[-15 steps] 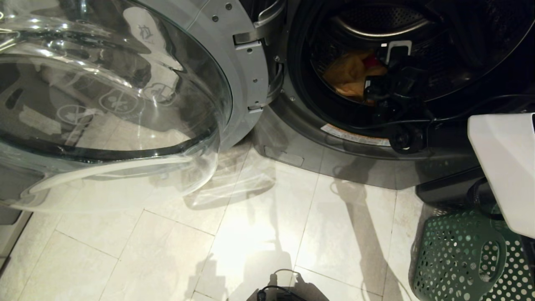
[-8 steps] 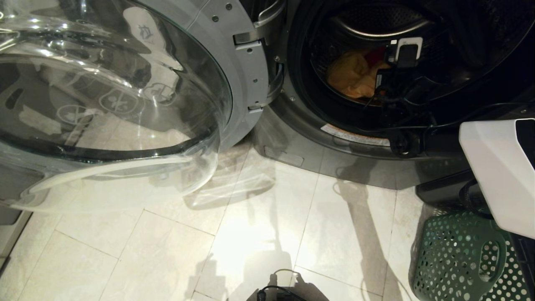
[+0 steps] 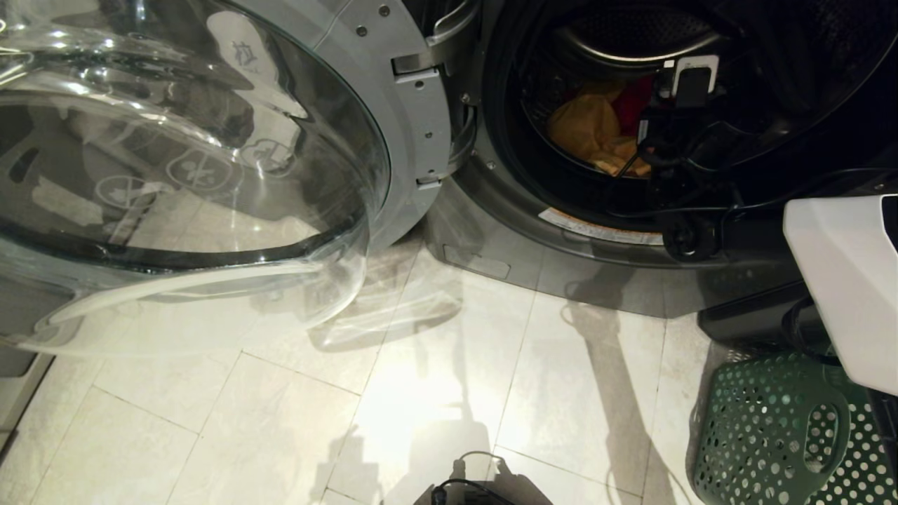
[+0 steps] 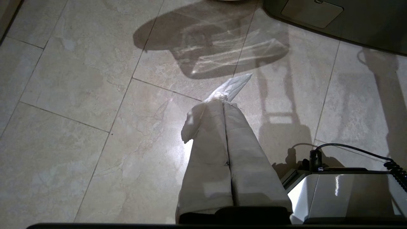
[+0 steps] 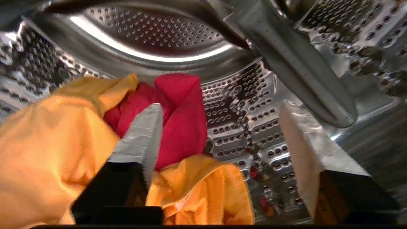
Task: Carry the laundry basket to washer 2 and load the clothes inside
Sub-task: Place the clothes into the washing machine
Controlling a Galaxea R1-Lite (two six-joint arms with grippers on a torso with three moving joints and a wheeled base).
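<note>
Two fingers [image 5: 141, 136] of the right gripper [image 5: 219, 140] are standing apart inside the drum [image 5: 152, 35], a red cloth [image 5: 178, 121] lying just beyond them; the left gripper [image 4: 227, 105] is hanging pressed together.

washer 2 [image 3: 491, 231]: dark grey, glass door [image 3: 189, 161] swung wide open. orange cloth [image 5: 47, 152] and red cloth [image 5: 178, 117] lie in drum. green perforated laundry basket [image 3: 772, 428] on floor beside it.
</note>
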